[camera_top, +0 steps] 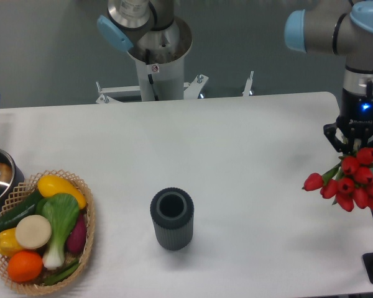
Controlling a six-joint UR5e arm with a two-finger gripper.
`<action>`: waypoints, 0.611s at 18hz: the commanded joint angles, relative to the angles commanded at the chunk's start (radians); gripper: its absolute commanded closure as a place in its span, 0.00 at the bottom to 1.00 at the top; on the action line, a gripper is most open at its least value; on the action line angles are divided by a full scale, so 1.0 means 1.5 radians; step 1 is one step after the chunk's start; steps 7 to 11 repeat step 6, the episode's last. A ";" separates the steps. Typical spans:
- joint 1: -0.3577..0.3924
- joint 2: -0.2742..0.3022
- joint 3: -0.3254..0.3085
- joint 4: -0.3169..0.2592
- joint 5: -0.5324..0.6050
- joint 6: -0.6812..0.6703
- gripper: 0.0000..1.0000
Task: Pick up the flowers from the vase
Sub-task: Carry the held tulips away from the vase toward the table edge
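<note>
Camera: flowers under claw

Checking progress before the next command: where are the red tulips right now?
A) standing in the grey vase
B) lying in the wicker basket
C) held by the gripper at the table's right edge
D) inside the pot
C: the gripper holds the flowers far right of the empty vase.

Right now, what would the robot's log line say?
gripper: shut on flowers | flowers: out of vase, at table's right edge | vase: empty, upright
</note>
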 joint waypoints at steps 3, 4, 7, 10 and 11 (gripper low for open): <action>-0.013 -0.001 0.009 -0.033 0.040 0.034 1.00; -0.017 -0.003 0.013 -0.051 0.058 0.049 1.00; -0.032 -0.006 0.015 -0.077 0.097 0.080 1.00; -0.032 -0.006 0.015 -0.077 0.097 0.080 1.00; -0.032 -0.006 0.015 -0.077 0.097 0.080 1.00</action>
